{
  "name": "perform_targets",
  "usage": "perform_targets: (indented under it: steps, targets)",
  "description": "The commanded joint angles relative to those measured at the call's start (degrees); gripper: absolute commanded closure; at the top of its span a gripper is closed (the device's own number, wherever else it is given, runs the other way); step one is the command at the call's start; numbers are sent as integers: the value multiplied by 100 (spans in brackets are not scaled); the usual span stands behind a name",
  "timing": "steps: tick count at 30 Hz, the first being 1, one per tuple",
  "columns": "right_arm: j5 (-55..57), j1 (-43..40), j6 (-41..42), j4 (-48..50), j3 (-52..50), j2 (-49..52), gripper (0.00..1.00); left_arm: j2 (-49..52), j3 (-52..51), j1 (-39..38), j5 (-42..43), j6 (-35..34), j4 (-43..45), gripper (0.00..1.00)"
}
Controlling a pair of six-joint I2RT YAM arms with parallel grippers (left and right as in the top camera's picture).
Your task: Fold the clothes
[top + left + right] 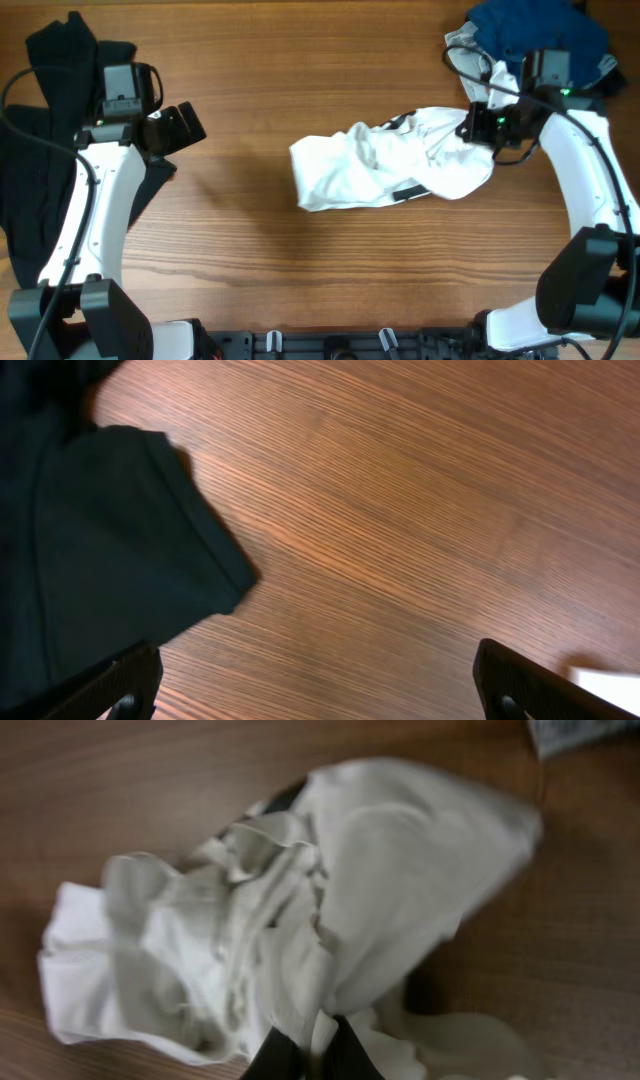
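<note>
A crumpled white garment with black trim (390,160) lies in the middle of the wooden table. My right gripper (478,128) is shut on its right end; the wrist view shows the fingers (318,1055) pinching a fold of the white cloth (300,920). My left gripper (185,125) is open and empty over bare wood at the left, its fingers wide apart (320,695). A black garment (50,130) lies under and beside the left arm, and it also shows in the left wrist view (90,550).
A pile of blue and grey clothes (535,35) sits at the back right corner, behind the right arm. The arm bases stand at the table's front edge.
</note>
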Motion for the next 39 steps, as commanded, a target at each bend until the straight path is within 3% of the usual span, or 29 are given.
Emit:
perform_targets:
  steps: [1,13,14,16,18,19,26,28,32,39]
  targets:
    - [-564,398,-367,-205,579,-146,96,72,22,162,-118,-52,-7,0]
    - [546,3928,380,-118,702,570,96,72,22,162,-116,-55,-7,0]
    - [566,4164,402,-118,702,754,92,72,22,160,-116,-52,-7,0]
    - [566,4389,402,-127,702,920,26,72,22,162,-116,-52,-7,0]
    - [564,4468,402,-116,713,929,5,72,22,162,-116,-52,-7,0]
    - [551,4465,404,-127,754,885,1,72,22,162,-116,-52,-4,0]
    - [621,3770,409,-378,1403,225,0,72,22,162,-116,-52,-2,0]
    - [879,3388,868,-398,1399,199,0,72,22,160,-116,-57,-2,0]
    - [841,2876,1193,-330,1126,391,0,72,22,160,-116,-74,-2,0]
    - [837,2820,1043,157,885,1027,2,72,22,160,-114,-74,-44,0]
